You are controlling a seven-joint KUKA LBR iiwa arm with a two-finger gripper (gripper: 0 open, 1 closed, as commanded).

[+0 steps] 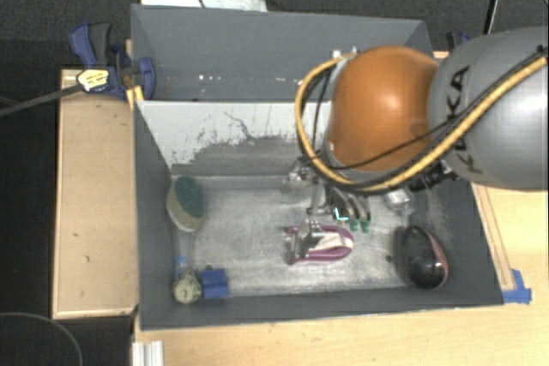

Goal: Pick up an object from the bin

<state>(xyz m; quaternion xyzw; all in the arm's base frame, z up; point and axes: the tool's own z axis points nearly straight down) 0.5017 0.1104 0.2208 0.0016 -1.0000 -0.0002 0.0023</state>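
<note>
While the arm (493, 111) reaches in from the right and its orange cover (382, 111) hangs above the middle of the grey bin (257, 56), the tool (324, 220) stands low over the bin floor, a little right of centre. Its metal parts come out from under the cover, ringed by yellow and black cables (302, 120), and end just above a purple and white thing (334, 246). That thing lies flat on the floor toward the near wall, with a dark, metal-looking piece at its left end. The tool appears to meet the far edge of it, or to be just short of touching. The cover and cables hide too much, so I cannot tell whether the tool is released or clenched, nor whether it grasps anything. Small green bits (358, 222) show just right of the tool; I cannot tell if they are part of the robot or lie in the bin.

To the right, near the near-right corner and apart from the purple and white thing, lies a black rounded thing (420, 257) shaped like a computer mouse, with a reddish edge. At the left wall sits a green oval pad (186, 201). In the near-left corner lies a small blue block (214, 283), with a pale round piece (184, 291) touching its left side.
</note>
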